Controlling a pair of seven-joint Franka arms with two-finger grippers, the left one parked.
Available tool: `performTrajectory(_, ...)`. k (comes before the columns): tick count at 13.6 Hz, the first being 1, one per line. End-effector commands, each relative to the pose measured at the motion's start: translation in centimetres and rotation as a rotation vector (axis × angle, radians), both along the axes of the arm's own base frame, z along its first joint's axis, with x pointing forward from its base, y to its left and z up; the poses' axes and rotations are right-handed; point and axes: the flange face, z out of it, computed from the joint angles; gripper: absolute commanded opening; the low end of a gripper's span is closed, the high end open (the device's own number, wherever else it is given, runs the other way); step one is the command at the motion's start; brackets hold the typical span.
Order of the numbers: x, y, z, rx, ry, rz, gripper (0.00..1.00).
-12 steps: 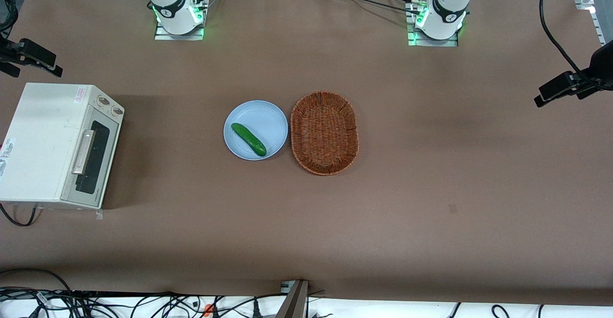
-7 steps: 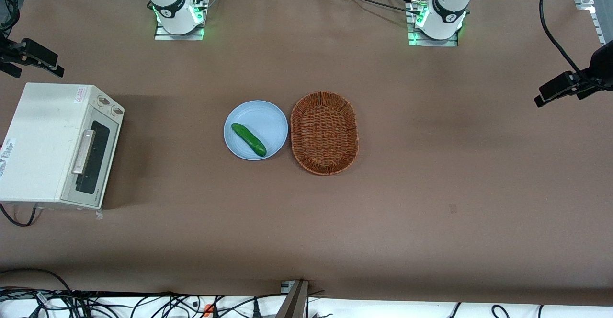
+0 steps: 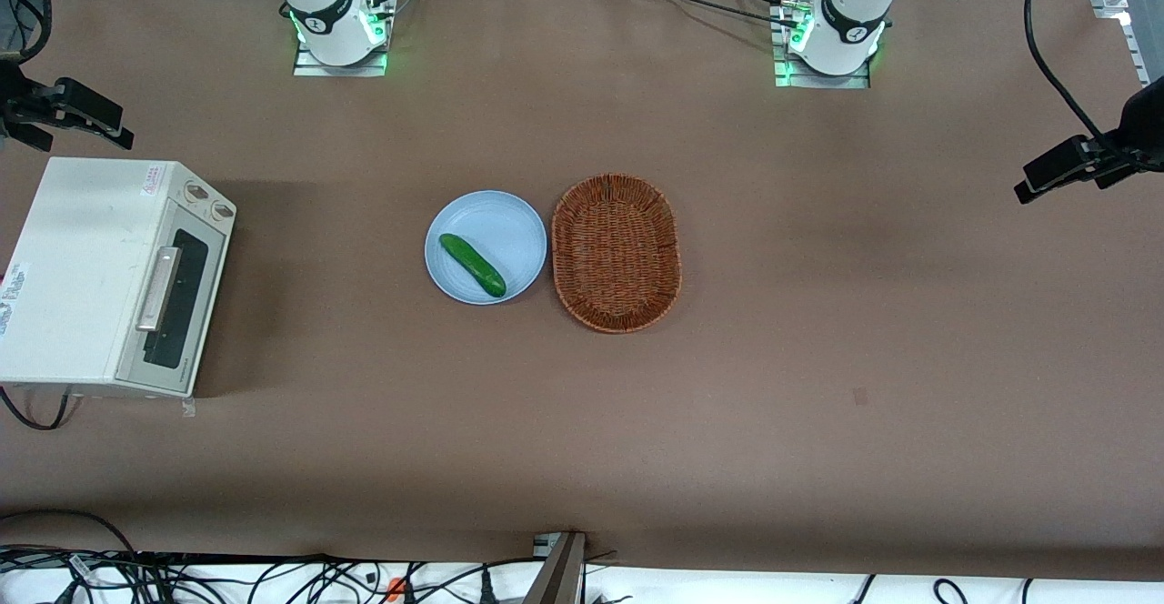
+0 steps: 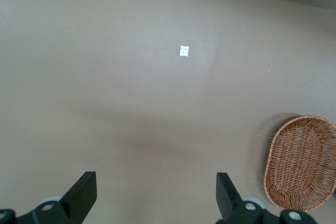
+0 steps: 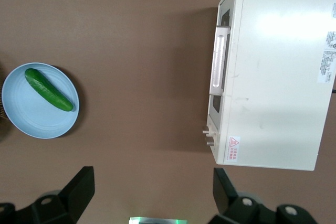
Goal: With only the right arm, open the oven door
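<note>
Oven (image 3: pixel 100 276) at the working arm's end of the bench (image 3: pixel 818 386), its door (image 3: pixel 177 299) closed and the bar handle (image 3: pixel 158 288) lying flat against it. Gripper (image 5: pixel 152 192) held high above the bench, fingers (image 5: pixel 81 187) spread wide apart with nothing between them, well apart from the door. Plate (image 3: pixel 509 222) with cucumber (image 3: pixel 472 265) near the bench's middle, just beside a basket (image 3: pixel 617 252).

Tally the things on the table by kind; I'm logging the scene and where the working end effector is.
Toaster oven, oven door shut: 1
Plate: 1
Cucumber: 1
Wicker basket: 1
Total: 4
The end effector hangs open above the table, apart from the oven.
</note>
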Motion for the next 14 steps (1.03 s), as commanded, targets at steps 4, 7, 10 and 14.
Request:
performTrajectory(4,-0.26,1.99,0.0,-0.049,0.027,0.036,1.0)
performTrajectory(7,-0.27,2.08,-0.18,-0.049,0.034,0.037,1.0)
performTrajectory(10,-0.42,2.07,-0.24,-0.049,0.044,0.037,1.0)
performTrajectory(14,-0.44,2.54,-0.33,-0.051,0.047,0.046,1.0)
